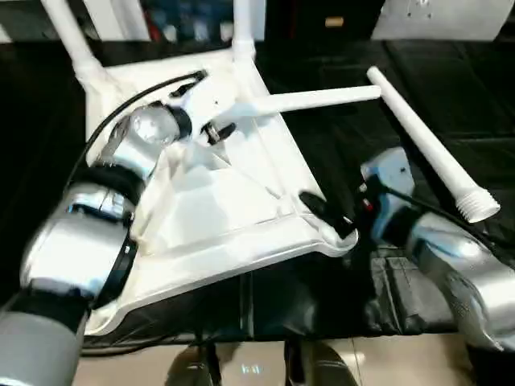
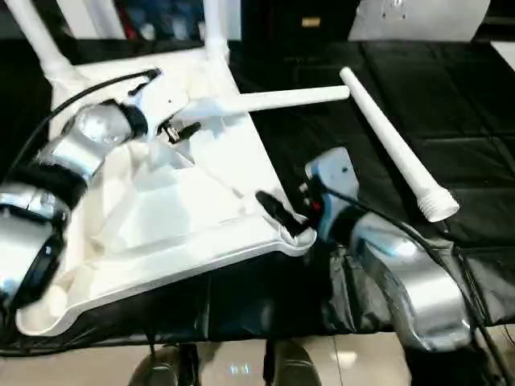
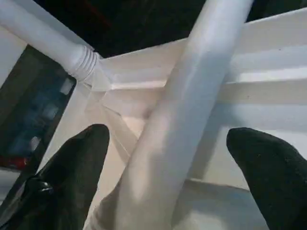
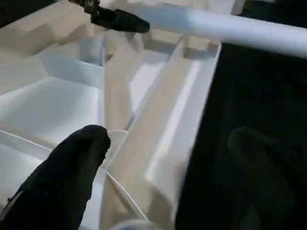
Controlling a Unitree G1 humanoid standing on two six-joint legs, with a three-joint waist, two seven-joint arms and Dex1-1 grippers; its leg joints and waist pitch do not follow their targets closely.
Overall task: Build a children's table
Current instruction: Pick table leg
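The white tabletop (image 1: 233, 201) is flipped upside down on the black worktop, ribbed underside up, hanging a bit over the near edge. Two legs (image 1: 244, 28) are already standing up in the far corner sockets. A third leg (image 1: 314, 100) lies tilted across the top's right rim. The last leg (image 1: 430, 145) is loose on the worktop to the right, threaded end nearest.

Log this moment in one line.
left hand: open around leg | right hand: open at tabletop corner | spare leg: on cloth
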